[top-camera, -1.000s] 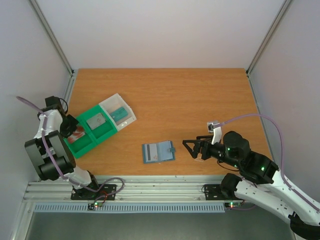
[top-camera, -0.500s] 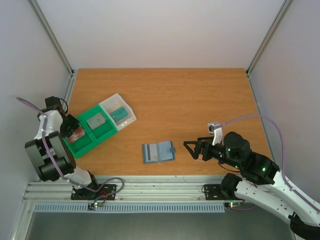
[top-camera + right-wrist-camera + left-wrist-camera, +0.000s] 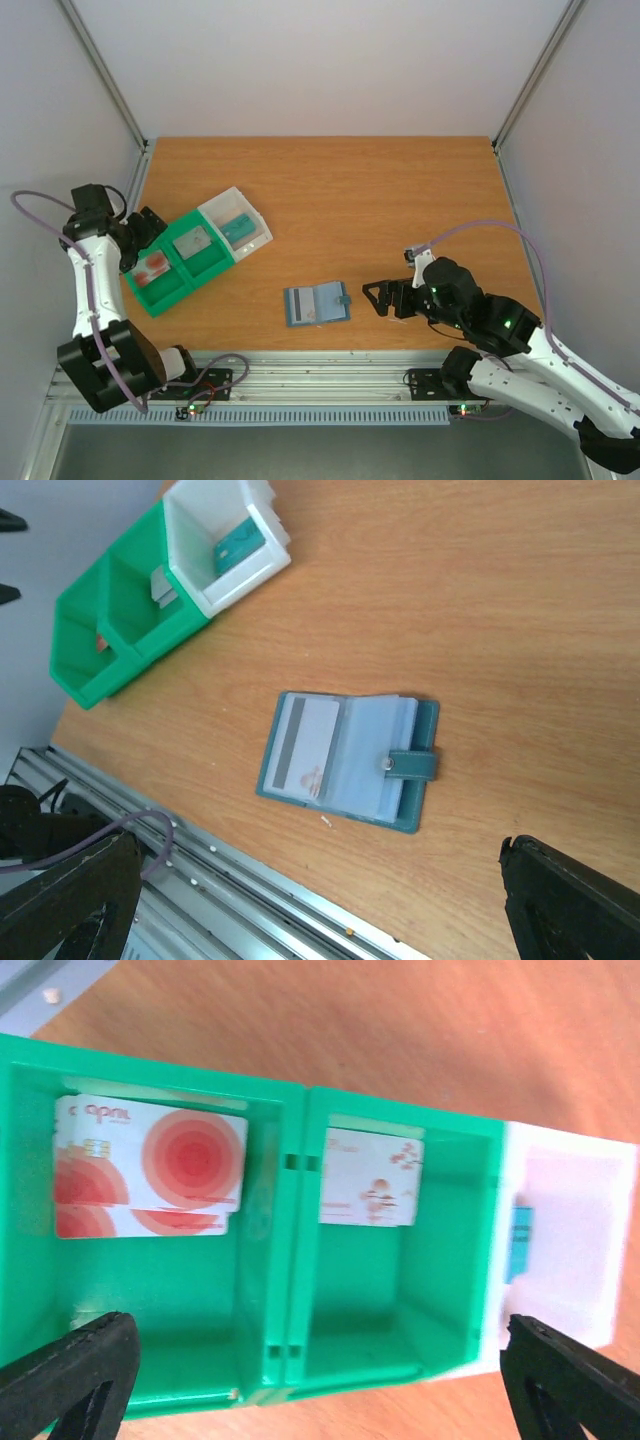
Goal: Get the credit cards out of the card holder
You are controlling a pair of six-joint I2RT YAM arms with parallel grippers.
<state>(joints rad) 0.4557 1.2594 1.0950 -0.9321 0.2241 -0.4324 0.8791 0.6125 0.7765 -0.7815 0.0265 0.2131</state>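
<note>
- Card holder [image 3: 345,760] is laid open just ahead of the spread right pincer [image 3: 385,298], one whitish card [image 3: 303,748] inside.
- Left pincer [image 3: 315,1360] is spread over the green tray [image 3: 295,1290].
- Dragging of the card holder is risked if the whitish card is pulled unbraced.

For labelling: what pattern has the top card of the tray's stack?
The top credit card: red concentric circles on white; best in left wrist view.

You see three red-circled cards [image 3: 150,1165] stacked in the left bin of the green tray [image 3: 290,1260], with a paler card [image 3: 370,1177] in the middle bin.
</note>
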